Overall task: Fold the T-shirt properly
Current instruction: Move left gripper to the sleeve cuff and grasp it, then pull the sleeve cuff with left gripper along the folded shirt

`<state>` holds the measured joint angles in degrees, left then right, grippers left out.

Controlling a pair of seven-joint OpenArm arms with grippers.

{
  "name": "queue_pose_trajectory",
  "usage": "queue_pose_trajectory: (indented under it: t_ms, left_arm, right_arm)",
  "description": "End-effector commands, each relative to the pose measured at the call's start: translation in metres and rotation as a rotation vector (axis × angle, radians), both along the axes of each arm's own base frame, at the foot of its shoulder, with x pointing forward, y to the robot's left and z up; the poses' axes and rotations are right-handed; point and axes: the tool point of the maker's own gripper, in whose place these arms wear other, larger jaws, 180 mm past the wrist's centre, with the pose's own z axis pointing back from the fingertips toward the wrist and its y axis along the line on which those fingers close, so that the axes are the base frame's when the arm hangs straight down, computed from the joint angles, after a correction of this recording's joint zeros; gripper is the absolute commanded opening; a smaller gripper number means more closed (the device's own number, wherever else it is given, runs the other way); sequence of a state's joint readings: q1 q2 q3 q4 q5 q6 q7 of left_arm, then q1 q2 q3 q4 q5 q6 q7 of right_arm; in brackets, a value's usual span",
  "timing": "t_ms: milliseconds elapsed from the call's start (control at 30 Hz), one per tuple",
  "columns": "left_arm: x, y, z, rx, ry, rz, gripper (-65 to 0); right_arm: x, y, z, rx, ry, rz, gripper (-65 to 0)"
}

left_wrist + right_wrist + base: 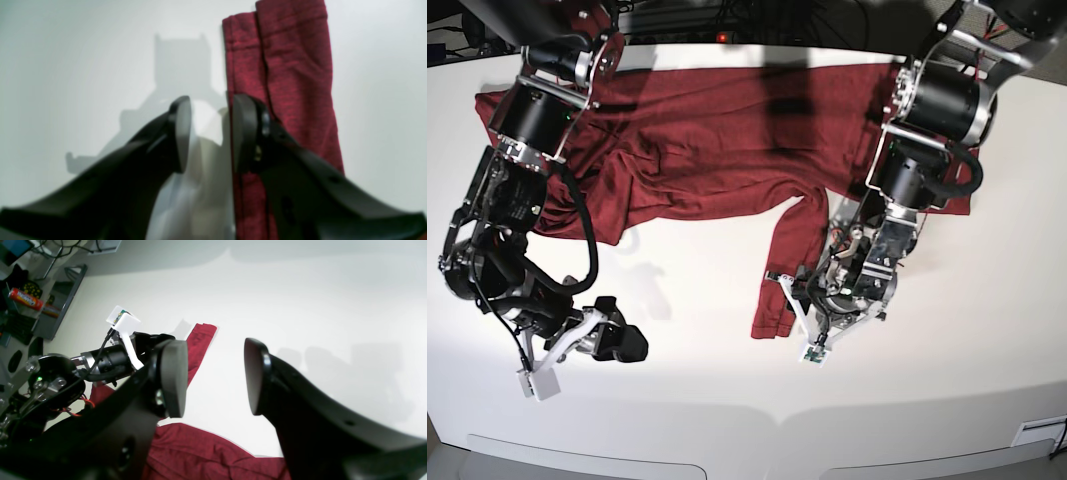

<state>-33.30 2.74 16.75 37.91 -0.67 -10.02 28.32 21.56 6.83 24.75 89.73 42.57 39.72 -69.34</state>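
While the table (pixel 727 400) carries the whole job, the lines below run from biggest thing to smallest.

Table: white and flat, under both grippers; its bare stretch gives room to lay folds.

T-shirt (pixel 727 140): dark red, long-sleeved, spread wide across the far side behind both grippers, wrinkled and not yet folded, I judge. One sleeve (pixel 785 262) trails down from the body towards the near edge, probably because it has to be folded in separately.

Left gripper (pixel 208 133): poised right at the sleeve's edge near the cuff. The jaws stand a narrow way apart with bare table between them, and one finger (pixel 245 133) overlaps the cloth's edge in the left wrist view; nothing is pinched. It looks placed to take or tidy the sleeve.

Right gripper (pixel 215 376): held over bare table, well clear of the cloth, which lies behind and beside it. The jaws stand moderately wide and empty, seemingly waiting its turn.
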Motion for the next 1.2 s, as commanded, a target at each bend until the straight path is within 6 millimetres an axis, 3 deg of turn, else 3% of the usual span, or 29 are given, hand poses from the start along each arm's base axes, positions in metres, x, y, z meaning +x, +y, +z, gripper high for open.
queue_pose_trajectory:
  t_ms: [0, 67, 100, 233, 367, 467, 633, 733, 833, 967, 1067, 1167]
  left_arm:
    - [0.002, 0.001, 0.003, 0.024, 0.01, -0.003, -48.4]
    - [0.0, 0.006, 0.0, 0.061, 0.02, -0.011, -63.6]
    - [0.0, 0.009, 0.0, 0.089, 0.021, -0.018, -65.0]
    - [0.007, 0.029, 0.002, 0.188, -0.009, -0.016, -65.0]
    - [0.013, 0.064, 0.004, 0.263, -0.027, 0.03, -65.0]
    - [0.015, 0.1, 0.003, 0.31, -0.03, 0.065, -65.0]
    - [0.013, 0.176, 0.007, 0.405, -0.028, 0.157, -65.0]
    - [0.01, 0.205, 0.009, 0.377, -0.014, 0.224, -65.0]
    - [0.007, 0.217, 0.009, 0.359, -0.003, 0.253, -65.0]
    - [0.004, 0.216, 0.006, 0.361, 0.005, 0.251, -65.0]
    - [0.004, 0.211, 0.005, 0.351, 0.008, 0.248, -65.0]
    - [0.005, 0.205, 0.004, 0.344, 0.007, 0.243, -65.0]
  right_arm:
    - [0.007, -0.001, 0.021, 0.01, -0.065, 0.005, -37.5]
    - [0.007, -0.001, 0.021, 0.01, -0.065, 0.005, -37.5]
    - [0.007, 0.0, 0.021, 0.01, -0.065, 0.005, -37.5]
    - [0.005, 0.002, 0.017, 0.006, -0.057, 0.014, -37.5]
    - [-0.004, 0.012, -0.002, -0.006, -0.006, 0.045, -37.5]
    - [-0.012, 0.025, -0.02, -0.017, 0.044, 0.088, -37.5]
    - [-0.02, 0.047, -0.042, -0.076, 0.1, 0.161, -37.5]
    - [-0.018, 0.056, -0.057, -0.162, 0.103, 0.175, -37.5]
    - [-0.015, 0.065, -0.082, -0.236, 0.124, 0.191, -37.5]
    - [-0.014, 0.08, -0.118, -0.303, 0.159, 0.234, -37.5]
    - [-0.012, 0.094, -0.131, -0.307, 0.163, 0.266, -37.5]
    - [-0.008, 0.095, -0.144, -0.359, 0.173, 0.275, -37.5]
